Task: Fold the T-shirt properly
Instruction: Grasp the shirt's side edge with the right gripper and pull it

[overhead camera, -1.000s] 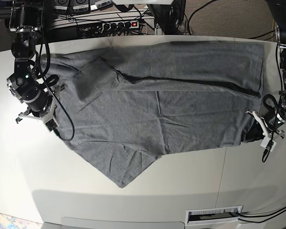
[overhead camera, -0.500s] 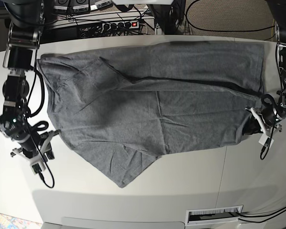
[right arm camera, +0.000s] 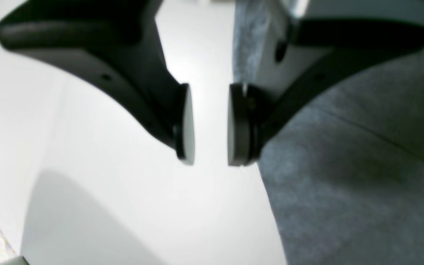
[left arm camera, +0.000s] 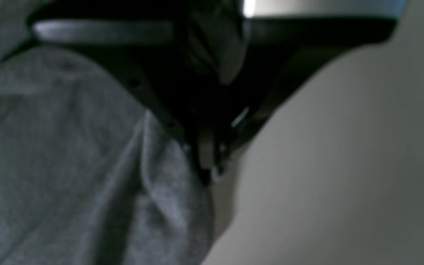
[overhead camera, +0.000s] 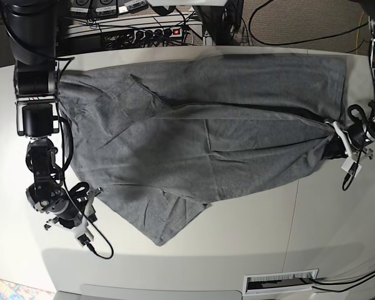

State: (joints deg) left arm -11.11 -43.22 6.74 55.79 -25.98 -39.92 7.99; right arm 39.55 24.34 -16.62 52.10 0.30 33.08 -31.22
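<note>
Across the white table (overhead camera: 250, 219), the grey T-shirt (overhead camera: 200, 131) lies spread out, its long axis running left to right in the base view. One folded layer crosses the body, and a pointed corner (overhead camera: 159, 240) juts toward the near edge. Neckline and sleeves appear to lie toward the left, though the creasing there makes this uncertain.

Left tool (overhead camera: 342, 145), at the shirt's right edge: closed on a pinch of the T-shirt (left arm camera: 68, 165), with tension wrinkles fanning leftward from the grip. The wrist view shows cloth gathered between the dark jaws.

Right tool (overhead camera: 82, 211), at the near-left of the table: jaws parted with a clear gap and nothing between them. Its pads (right arm camera: 186, 123) hang over bare table, and the shirt's edge (right arm camera: 344, 176) lies just beside the tool, on the far-right side of it in the base view.

Judged relation: the right tool is the nearer to the loose near-left edge and pointed corner, which lie rightward of it; any next grasp there would need an approach toward the cloth.
</note>
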